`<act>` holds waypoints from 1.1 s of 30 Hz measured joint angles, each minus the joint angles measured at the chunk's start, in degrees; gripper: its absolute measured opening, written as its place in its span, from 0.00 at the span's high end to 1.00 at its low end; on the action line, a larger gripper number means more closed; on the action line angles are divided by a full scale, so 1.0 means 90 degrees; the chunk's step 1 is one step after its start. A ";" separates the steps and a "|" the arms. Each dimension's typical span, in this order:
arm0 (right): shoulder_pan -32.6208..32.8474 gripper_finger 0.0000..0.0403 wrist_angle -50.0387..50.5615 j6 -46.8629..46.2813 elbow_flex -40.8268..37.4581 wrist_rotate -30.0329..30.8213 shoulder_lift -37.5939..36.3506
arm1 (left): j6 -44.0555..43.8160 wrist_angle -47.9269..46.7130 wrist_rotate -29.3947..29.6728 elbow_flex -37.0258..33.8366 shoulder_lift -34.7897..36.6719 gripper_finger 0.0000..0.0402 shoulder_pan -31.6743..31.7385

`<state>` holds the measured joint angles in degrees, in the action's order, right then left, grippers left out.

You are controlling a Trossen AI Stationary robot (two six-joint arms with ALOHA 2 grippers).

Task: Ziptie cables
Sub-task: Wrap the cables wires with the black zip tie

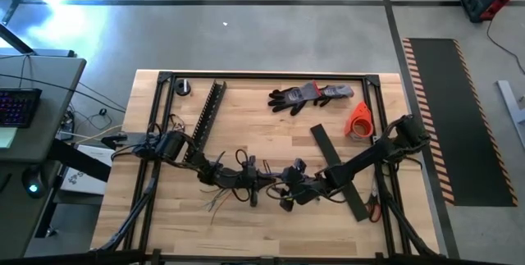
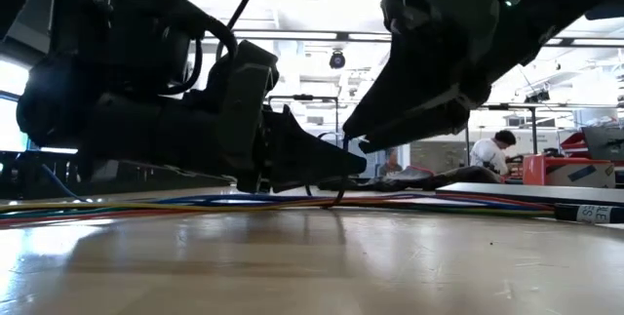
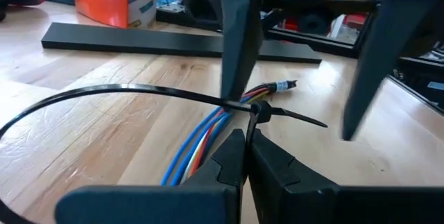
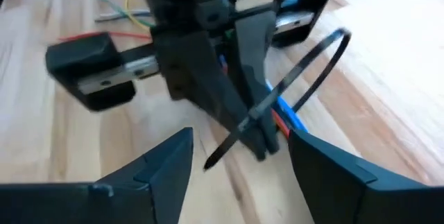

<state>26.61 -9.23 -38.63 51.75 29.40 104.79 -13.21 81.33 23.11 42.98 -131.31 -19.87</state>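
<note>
Glare top-left on floor, backlit low view w/ dark silhouettes, blurry right wrist.

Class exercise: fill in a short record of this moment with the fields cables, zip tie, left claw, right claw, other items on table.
cables: cables lie flat on the table
zip tie: zip tie looped round them, loop wide, tail sticking out
left claw: left claw shut, at the tie's head
right claw: right claw open, astride the tail
other items on table: gloves, orange tape roll, slotted bar, flat black strip
</note>
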 joint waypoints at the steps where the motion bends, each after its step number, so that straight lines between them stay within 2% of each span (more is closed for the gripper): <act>1: 0.0000 0.48 0.0015 0.0000 0.0000 0.0060 0.0000 | 0.0000 -0.0003 -0.0005 0.0014 0.0000 1.00 -0.0001; 5: 0.0000 0.59 0.0033 0.0000 0.0000 0.0073 0.0000 | 0.0036 -0.0003 -0.0010 0.0024 0.0000 1.00 -0.0001; 15: 0.0000 0.97 0.0156 0.0008 0.0000 0.0048 -0.0002 | 0.0093 0.0131 -0.0073 0.0024 0.0000 1.00 -0.0001; 24: 0.0007 1.00 0.0347 -0.0127 0.0131 0.0186 -0.0006 | 0.0410 0.0188 -0.0492 0.0024 0.0000 0.98 0.0007; 27: 0.0002 1.00 0.0988 -0.0283 0.0468 0.0166 -0.0005 | 0.0490 0.0201 -0.0814 0.0024 0.0000 0.91 0.0045; 33: -0.0139 1.00 0.2284 -0.0746 0.1026 -0.0251 -0.0007 | 0.0820 0.0170 -0.1101 -0.0080 0.0050 0.72 0.0205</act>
<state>25.36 11.32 -45.35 60.98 27.14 104.73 -5.83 82.85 13.20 42.26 -130.85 -18.03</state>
